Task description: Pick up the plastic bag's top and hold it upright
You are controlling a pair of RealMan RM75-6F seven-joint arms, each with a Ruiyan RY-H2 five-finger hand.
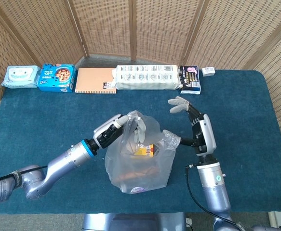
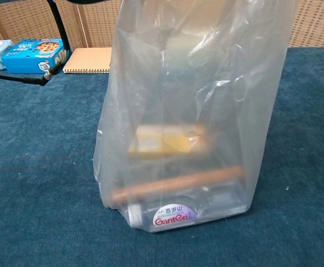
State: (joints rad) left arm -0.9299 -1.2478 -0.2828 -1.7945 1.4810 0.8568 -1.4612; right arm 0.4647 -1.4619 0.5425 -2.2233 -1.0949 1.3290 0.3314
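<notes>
Wicker screens close off the top of the head view, and below them a blue table (image 1: 44, 110) fills most of the frame. Along its far edge, from upper left toward the middle, lie a wipes pack (image 1: 19, 77), a blue box (image 1: 57, 77), an orange notebook (image 1: 96, 80), a long white pack (image 1: 148, 77), a dark packet (image 1: 190, 79) and a small white box (image 1: 208, 71). At lower centre the clear bag (image 1: 139, 161) stands upright on the table, nothing blocking it. Reaching in from the lower left, the left hand (image 1: 115, 129) pinches the bag's top at its left side. Just right of the bag, the right hand (image 1: 192, 126) has its upper fingers spread free above, while one lower finger touches the bag's right top edge; whether it grips there I cannot tell. Inside the bag, in the chest view, a yellow pack (image 2: 167, 139) sits above a brown stick (image 2: 178, 184) and a bottle (image 2: 173, 214) labelled Ganten at the bottom.
</notes>
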